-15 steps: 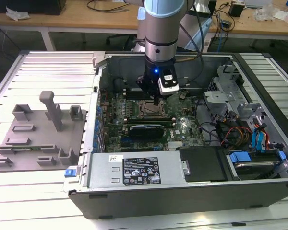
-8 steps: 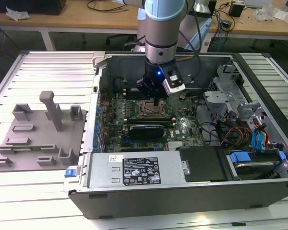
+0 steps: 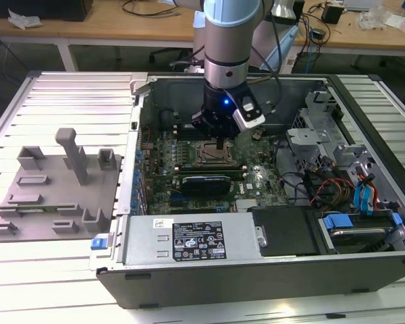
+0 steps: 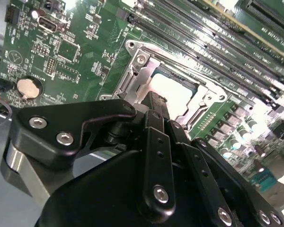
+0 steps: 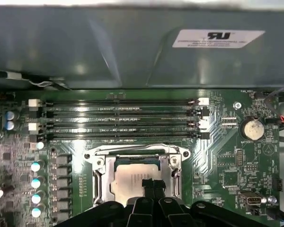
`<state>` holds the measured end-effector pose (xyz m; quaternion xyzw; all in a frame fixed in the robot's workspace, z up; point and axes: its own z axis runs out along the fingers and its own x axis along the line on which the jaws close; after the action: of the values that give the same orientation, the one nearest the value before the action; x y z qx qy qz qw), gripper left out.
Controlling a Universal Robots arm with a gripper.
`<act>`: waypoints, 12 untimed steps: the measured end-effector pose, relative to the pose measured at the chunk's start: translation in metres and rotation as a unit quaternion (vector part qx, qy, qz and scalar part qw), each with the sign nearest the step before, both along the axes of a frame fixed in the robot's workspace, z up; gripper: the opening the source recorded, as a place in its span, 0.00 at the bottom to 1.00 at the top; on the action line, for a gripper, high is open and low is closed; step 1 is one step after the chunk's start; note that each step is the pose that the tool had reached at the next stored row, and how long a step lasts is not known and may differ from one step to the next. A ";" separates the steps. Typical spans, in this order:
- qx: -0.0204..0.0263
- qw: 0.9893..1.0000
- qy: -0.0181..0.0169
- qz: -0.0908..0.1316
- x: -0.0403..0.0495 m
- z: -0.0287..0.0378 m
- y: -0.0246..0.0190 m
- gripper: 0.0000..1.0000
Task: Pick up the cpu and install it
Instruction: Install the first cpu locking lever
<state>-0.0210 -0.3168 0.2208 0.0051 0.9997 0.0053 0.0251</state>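
One arm: its hand (image 3: 219,138) hangs low over the socket (image 3: 214,154).
Hand: fingertips pressed together just above the cpu (image 5: 132,179); whether they touch it, I cannot tell.
Cpu: lying in the open socket on the motherboard (image 5: 227,156).
Risk: a slightly skewed chip could, I'd say, bend pins if pressed.
Writing: case stickers, too small to read.

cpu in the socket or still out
In. The cpu lies flat inside the socket frame on the motherboard, with the gripper right over it.
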 end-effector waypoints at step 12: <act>-0.003 1.000 0.000 0.014 -0.0024 0.0122 -0.0059 0.11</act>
<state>-0.0234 -0.3226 0.2331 -0.0093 0.9996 0.0029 0.0252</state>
